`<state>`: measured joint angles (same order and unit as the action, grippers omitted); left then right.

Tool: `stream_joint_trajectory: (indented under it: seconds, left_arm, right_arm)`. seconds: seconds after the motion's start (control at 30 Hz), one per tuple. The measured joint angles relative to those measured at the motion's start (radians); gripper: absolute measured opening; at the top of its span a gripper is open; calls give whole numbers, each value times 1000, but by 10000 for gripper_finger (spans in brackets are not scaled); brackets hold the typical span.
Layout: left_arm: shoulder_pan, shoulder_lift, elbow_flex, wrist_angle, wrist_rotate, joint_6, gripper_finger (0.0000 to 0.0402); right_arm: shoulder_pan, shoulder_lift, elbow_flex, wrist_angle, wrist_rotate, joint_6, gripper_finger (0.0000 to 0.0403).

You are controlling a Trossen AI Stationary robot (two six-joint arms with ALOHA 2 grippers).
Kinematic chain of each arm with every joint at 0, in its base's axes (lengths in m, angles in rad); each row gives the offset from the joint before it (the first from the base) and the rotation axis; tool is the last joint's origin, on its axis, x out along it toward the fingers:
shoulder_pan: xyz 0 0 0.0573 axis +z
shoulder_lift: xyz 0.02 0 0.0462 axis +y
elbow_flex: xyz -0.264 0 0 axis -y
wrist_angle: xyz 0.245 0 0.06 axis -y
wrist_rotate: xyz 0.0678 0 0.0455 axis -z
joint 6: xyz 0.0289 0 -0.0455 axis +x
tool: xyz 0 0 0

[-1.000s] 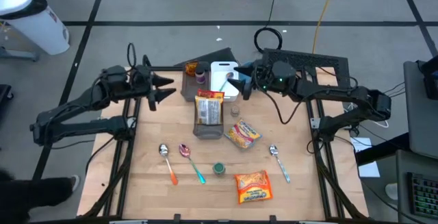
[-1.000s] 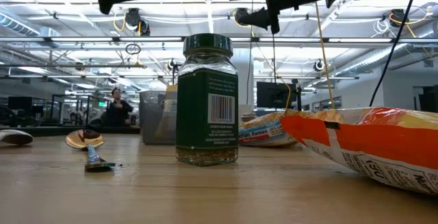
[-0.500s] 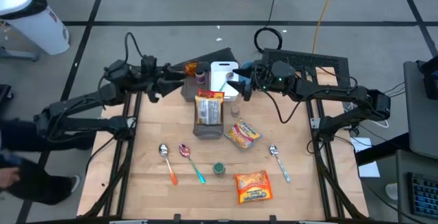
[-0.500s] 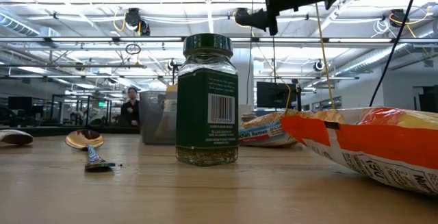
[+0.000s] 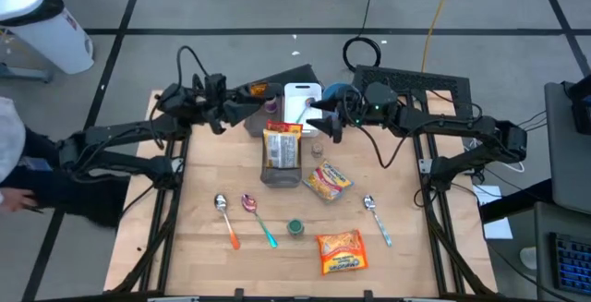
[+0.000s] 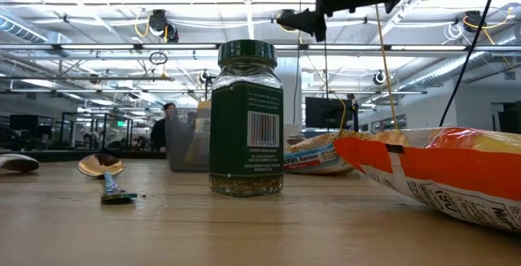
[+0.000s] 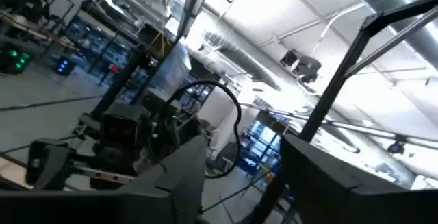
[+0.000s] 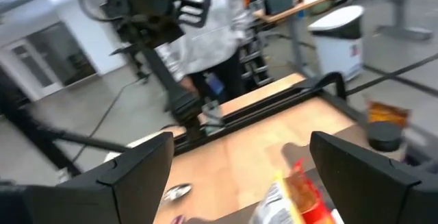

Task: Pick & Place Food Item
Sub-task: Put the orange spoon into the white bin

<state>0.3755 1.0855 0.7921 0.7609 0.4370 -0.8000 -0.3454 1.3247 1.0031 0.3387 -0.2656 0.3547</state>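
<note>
High view: left gripper [image 5: 242,108] and right gripper [image 5: 319,117] hover at the table's [image 5: 203,237] far edge, flanking the white board [image 5: 297,99]. Ramen pack [image 5: 283,146] lies mid-table; snack bag [image 5: 341,251] sits near the front edge — bare wood at both sides.

Low view: spice jar [image 6: 247,119] stands upright; both grippers are overhead.

Wrist views: both grippers' jaws stand apart, empty.

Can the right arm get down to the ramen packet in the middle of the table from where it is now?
Probably yes. The right gripper hangs open above the table's far side, with the ramen packet lying flat just nearer, beside the grey bin. Nothing sits on the packet, and the left gripper is off to the other side.
</note>
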Motion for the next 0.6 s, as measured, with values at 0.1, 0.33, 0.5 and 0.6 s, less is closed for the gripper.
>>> stream_joint_trajectory:
  seconds: [0.1, 0.33, 0.5, 0.6]
  left_arm:
    - [-13, -5, 0, -3, -4, -57, 146]
    - [-124, -63, 0, 2, -73, -92, 102]
    - [-268, -98, 0, -14, -202, 3, 99]
    - [-361, -132, 0, -129, -302, 83, 99]
  right_arm:
    - [0, 0, 0, -1, -52, 0, 336]
    - [0, 0, -1, 0, -154, 0, 336]
    - [0, 0, -1, 3, -229, 11, 336]
    - [0, 0, -1, 24, -236, 26, 329]
